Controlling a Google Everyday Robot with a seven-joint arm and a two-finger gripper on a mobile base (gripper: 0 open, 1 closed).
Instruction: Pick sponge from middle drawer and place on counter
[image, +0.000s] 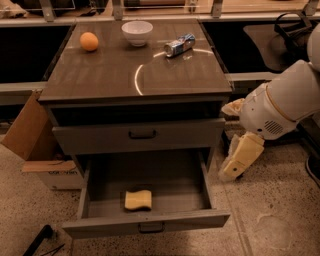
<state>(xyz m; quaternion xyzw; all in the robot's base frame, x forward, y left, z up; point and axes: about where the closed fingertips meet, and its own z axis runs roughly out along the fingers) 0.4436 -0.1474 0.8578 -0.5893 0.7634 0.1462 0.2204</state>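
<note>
The pale-yellow sponge (138, 199) lies flat near the front of the open grey drawer (167, 182), which is pulled out at the bottom of the cabinet. Above it is a closed drawer front (140, 136) with a dark handle. The glossy grey-brown counter (115, 75) tops the cabinet and carries a thin pale arc. My white arm comes in from the right. Its cream gripper (232, 170) hangs just right of the open drawer's right side, above the floor, apart from the sponge and holding nothing I can see.
On the counter stand an orange (89, 41), a white bowl (137, 32) and a tipped can (179, 45). A cardboard box (30, 135) leans left of the cabinet. A dark side table (272, 42) is at the back right. A black object (37, 240) lies on the floor.
</note>
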